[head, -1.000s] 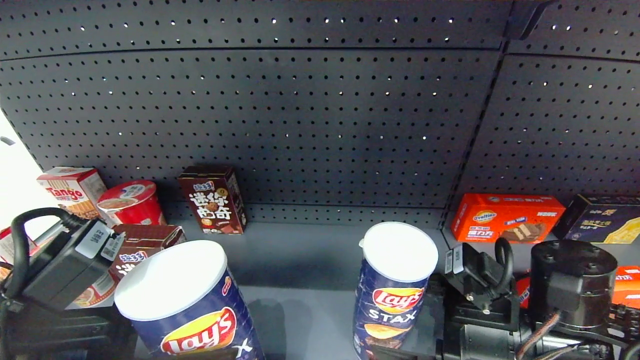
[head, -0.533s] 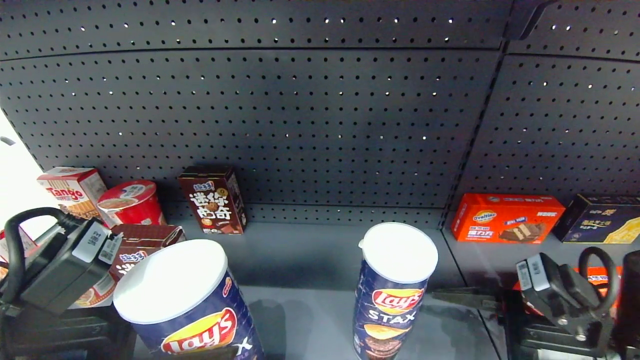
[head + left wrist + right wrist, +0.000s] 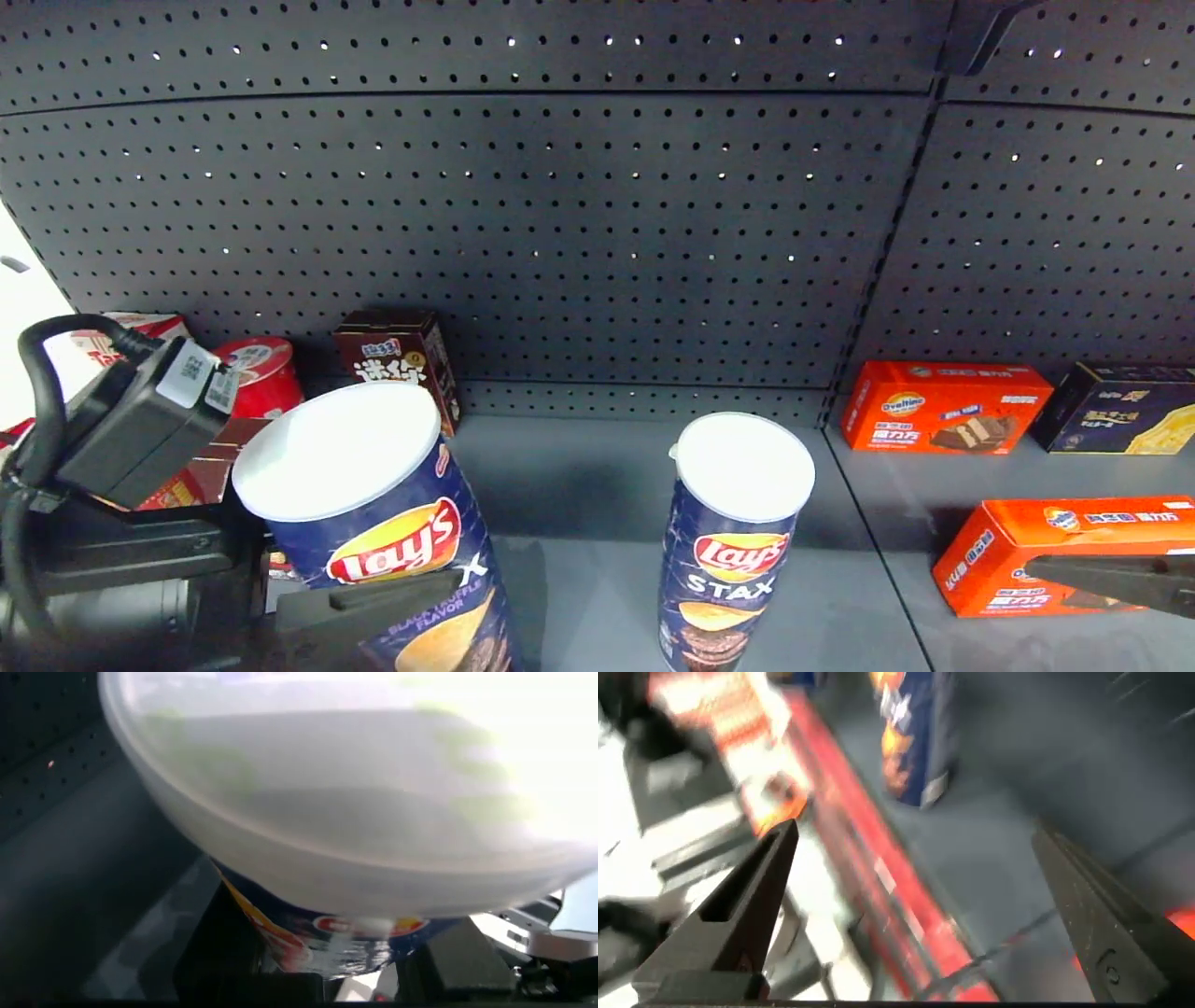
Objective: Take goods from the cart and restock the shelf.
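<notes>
At the left end of the shelf [image 3: 579,485], the left gripper [image 3: 341,957] is clamped around the lower body of a blue chip can [image 3: 373,523]. The can's white lid leans leftward, so its long axis is tilted off upright (whether its base touches the shelf I cannot tell). The bare stretch of shelf lies to this can's right, between it and a twin can [image 3: 738,532] standing upright mid-shelf, so the left arm looks plainly the nearer one for setting it down. Just behind the held can sit a brown box [image 3: 397,355] and a red cup [image 3: 257,373], crowding the back corner. The right gripper [image 3: 915,915], fingers spread wide and holding nothing, hangs well apart by the nearer orange box [image 3: 1055,551].
</notes>
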`<state>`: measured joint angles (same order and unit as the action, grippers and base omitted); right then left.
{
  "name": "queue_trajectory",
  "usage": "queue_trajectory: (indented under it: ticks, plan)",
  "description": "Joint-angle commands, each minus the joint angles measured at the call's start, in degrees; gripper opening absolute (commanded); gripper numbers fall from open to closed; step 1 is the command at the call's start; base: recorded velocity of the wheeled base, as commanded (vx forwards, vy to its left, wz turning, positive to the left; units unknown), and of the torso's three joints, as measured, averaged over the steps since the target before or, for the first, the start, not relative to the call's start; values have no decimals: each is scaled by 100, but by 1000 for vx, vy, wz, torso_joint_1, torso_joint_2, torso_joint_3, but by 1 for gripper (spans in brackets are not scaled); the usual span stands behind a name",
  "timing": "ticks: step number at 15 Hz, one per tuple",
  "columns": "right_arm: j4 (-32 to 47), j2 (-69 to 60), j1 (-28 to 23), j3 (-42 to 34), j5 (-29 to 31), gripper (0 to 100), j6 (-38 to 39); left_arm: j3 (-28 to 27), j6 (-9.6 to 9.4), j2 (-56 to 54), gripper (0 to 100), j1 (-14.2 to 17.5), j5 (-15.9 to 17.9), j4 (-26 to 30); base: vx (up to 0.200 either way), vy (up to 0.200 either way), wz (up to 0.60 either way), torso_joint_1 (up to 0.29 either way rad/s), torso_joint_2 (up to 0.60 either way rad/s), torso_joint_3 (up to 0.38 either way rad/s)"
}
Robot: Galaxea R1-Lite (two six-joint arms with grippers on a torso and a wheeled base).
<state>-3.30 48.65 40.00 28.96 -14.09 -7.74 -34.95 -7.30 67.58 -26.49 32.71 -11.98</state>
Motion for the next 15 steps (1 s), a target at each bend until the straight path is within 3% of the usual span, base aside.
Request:
queue_trajectory:
  ticks: [1, 7, 10, 13, 15]
  plan:
    - [-56, -348, -1, 118, 56, 100, 106, -258, -149, 466, 0, -23, 52, -6, 0, 0, 0, 0, 0, 0]
    - [-135, -295, -1, 57, 47, 100, 238, -1084, -219, 1380, 0, -23, 87, -6, 0, 0, 0, 0, 0, 0]
    - [-144, -286, -1, 57, 47, 100, 352, -1436, -228, 1653, 0, 4, 473, 12, 0, 0, 0, 0, 0, 0]
    - [-232, -154, -1, 92, 47, 100, 352, -1884, -228, 2031, 0, 30, 517, 117, 0, 0, 0, 0, 0, 0]
    - [-399, -49, -1, 109, 56, 100, 343, -2042, -368, 2365, 0, 39, 526, 38, 0, 0, 0, 0, 0, 0]
